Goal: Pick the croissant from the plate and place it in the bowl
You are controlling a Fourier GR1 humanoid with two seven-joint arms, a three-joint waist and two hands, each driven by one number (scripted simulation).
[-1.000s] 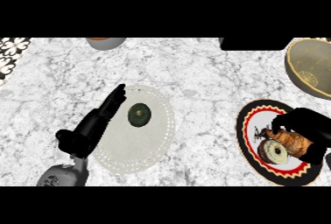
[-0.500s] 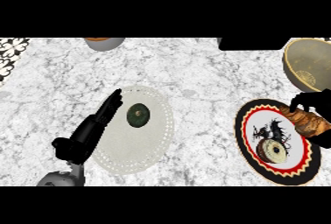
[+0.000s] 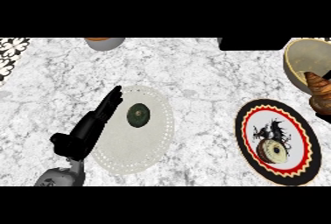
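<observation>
The brown croissant (image 3: 320,86) hangs at the view's right edge, above the counter, against the near rim of the tan bowl (image 3: 304,59). Only a dark sliver of my right hand (image 3: 325,114) shows beneath it, curled round the croissant's lower end. The plate (image 3: 249,131), rimmed in red and black zigzag, lies below and left of the croissant and carries a round brown pastry (image 3: 272,150). My left hand (image 3: 87,131) rests open at the lower left, fingers stretched over the edge of a white lace plate (image 3: 123,151).
A dark green disc (image 3: 138,115) sits in the middle of the white lace plate. A grey bowl (image 3: 103,42) is cut off at the top edge, and a dark block (image 3: 252,43) stands at the top right. Patterned tiles (image 3: 9,54) border the far left.
My right hand has lifted the croissant off the zigzag plate and carried it up and to the right, to the bowl's rim. The left hand has stayed put.
</observation>
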